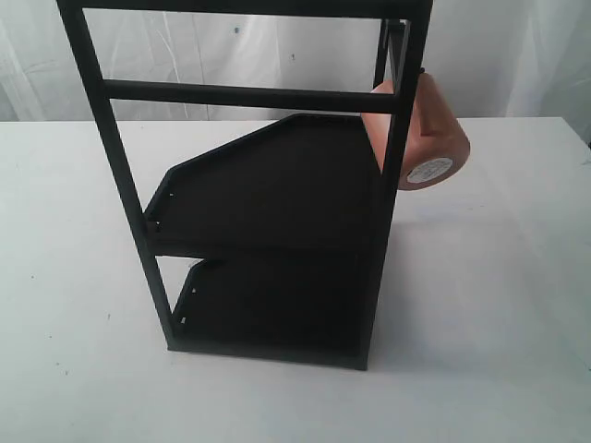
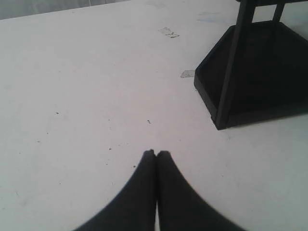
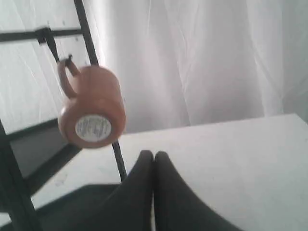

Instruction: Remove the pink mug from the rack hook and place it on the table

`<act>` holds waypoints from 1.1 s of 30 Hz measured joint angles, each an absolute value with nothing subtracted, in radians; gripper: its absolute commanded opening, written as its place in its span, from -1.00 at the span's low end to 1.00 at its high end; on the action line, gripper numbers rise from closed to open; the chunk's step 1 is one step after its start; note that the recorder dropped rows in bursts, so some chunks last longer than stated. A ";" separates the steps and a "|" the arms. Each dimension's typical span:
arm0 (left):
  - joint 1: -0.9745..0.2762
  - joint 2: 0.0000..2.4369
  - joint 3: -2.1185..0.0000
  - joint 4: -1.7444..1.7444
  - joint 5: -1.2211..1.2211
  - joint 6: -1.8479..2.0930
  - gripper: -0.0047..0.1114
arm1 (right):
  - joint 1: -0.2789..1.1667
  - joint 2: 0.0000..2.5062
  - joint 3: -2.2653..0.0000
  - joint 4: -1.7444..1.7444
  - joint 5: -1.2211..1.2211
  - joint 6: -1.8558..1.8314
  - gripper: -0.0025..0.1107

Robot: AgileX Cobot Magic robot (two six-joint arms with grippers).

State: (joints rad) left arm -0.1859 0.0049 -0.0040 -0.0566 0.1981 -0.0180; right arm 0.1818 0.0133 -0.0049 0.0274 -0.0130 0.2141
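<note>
Pink mug (image 1: 438,129) hanging at rack (image 1: 277,198) right edge, white table (image 1: 499,305) open beside, both jaws pressed together

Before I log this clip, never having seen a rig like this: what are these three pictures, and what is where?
This is a two-armed robot. One picture comes from a camera off the arms: a black rack stands on a white table, with a pink mug hanging high on its right-hand post. The other two come from cameras on the wrists, each looking past its own gripper. The left gripper is shut, over the table near the rack's foot. The right gripper is shut too, facing the mug, whose handle hangs on a small hook. Nothing is held.
</note>
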 measured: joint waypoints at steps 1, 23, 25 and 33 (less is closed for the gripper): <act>-0.186 0.005 -0.004 -0.057 0.198 -0.018 -0.92 | 0.182 0.013 -0.005 0.030 -0.065 0.221 -0.96; -0.186 0.005 -0.004 -0.057 0.198 -0.018 -0.92 | 0.182 0.469 -0.621 0.414 0.597 -0.306 -0.80; -0.186 0.005 -0.004 -0.057 0.198 -0.018 -0.92 | 0.182 0.587 -0.665 0.472 0.603 -0.429 -0.61; -0.186 0.005 -0.004 -0.057 0.198 -0.018 -0.92 | 0.182 0.932 -0.792 0.835 0.501 -0.929 -0.02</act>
